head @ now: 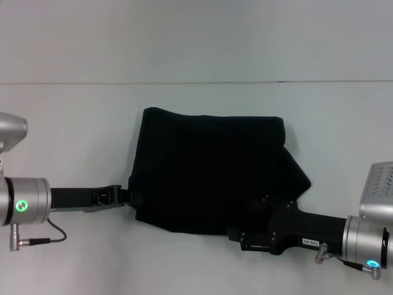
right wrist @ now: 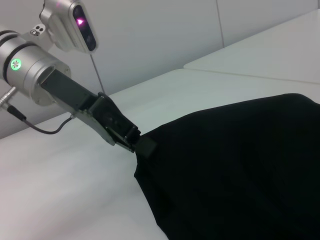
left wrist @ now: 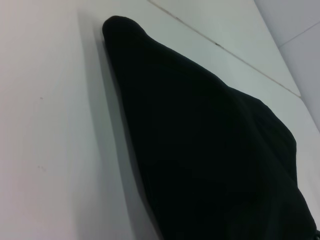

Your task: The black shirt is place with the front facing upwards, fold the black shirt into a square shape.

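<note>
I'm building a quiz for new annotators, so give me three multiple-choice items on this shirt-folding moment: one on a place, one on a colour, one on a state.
1. Where is the left pincer?
A. at the shirt's left edge
B. far from the shirt
C. under the table

2. What colour is the shirt?
A. white
B. red
C. black

3. How does the shirt lie?
A. spread fully flat
B. folded into a compact shape
C. hanging off the table

Answers: 1 A, the left pincer meets the edge of the shirt. 2 C, the cloth is plain black. 3 B, it forms a compact block on the table, with the right pincer at its near edge.
</note>
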Controlling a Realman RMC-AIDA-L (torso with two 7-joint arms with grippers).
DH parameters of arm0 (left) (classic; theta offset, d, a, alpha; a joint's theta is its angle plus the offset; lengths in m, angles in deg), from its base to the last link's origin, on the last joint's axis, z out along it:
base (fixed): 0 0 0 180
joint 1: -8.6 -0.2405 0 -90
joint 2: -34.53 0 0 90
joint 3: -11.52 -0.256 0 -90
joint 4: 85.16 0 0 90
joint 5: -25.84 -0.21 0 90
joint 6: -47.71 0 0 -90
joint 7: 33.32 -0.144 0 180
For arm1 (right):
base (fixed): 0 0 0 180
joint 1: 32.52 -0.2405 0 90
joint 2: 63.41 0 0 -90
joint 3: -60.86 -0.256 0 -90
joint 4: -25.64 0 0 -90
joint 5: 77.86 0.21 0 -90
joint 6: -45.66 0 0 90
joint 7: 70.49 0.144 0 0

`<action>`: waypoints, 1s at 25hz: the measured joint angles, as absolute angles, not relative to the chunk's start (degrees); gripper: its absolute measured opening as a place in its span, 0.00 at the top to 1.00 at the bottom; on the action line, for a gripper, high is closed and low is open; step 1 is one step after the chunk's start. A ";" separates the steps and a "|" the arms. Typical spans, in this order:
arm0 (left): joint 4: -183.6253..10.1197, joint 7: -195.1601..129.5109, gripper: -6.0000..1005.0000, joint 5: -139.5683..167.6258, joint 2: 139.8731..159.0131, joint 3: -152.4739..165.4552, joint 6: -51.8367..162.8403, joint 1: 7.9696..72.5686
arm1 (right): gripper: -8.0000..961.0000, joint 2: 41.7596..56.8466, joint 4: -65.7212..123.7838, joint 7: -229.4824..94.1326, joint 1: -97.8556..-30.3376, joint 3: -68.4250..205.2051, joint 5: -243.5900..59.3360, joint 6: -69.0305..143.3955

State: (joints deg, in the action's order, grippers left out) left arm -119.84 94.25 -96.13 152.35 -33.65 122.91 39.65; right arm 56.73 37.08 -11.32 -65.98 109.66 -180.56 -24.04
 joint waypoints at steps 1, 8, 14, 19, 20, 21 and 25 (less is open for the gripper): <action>-119.82 94.25 0.95 -96.15 152.33 -33.65 123.08 39.62 | 0.03 56.73 37.10 -11.26 -66.07 109.64 -180.52 -24.00; -119.63 94.10 0.95 -96.08 152.55 -33.68 124.08 38.86 | 0.03 56.73 37.18 -11.41 -66.38 109.18 -179.93 -23.65; -119.54 93.97 0.95 -96.05 152.94 -33.68 125.02 38.26 | 0.03 56.65 37.24 -11.26 -66.56 109.11 -179.89 -23.41; -119.31 93.94 0.95 -96.04 153.01 -33.59 125.16 37.93 | 0.03 56.59 37.24 -11.27 -65.99 109.11 -179.89 -23.84; -119.30 93.94 0.94 -96.03 153.03 -33.36 125.18 37.88 | 0.03 56.54 37.24 -11.34 -65.77 109.11 -179.89 -24.12; -119.29 93.94 0.94 -95.99 153.06 -32.92 125.23 37.83 | 0.03 56.51 37.25 -11.42 -65.53 109.11 -179.89 -24.49; -119.34 93.68 0.91 -95.86 153.05 -29.03 126.43 37.32 | 0.03 56.35 38.83 -12.10 -63.04 109.11 -179.89 -28.69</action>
State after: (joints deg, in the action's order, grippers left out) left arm -119.34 93.68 -95.86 153.05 -29.03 126.43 37.32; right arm 56.35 38.83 -12.10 -63.04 109.11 -179.89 -28.69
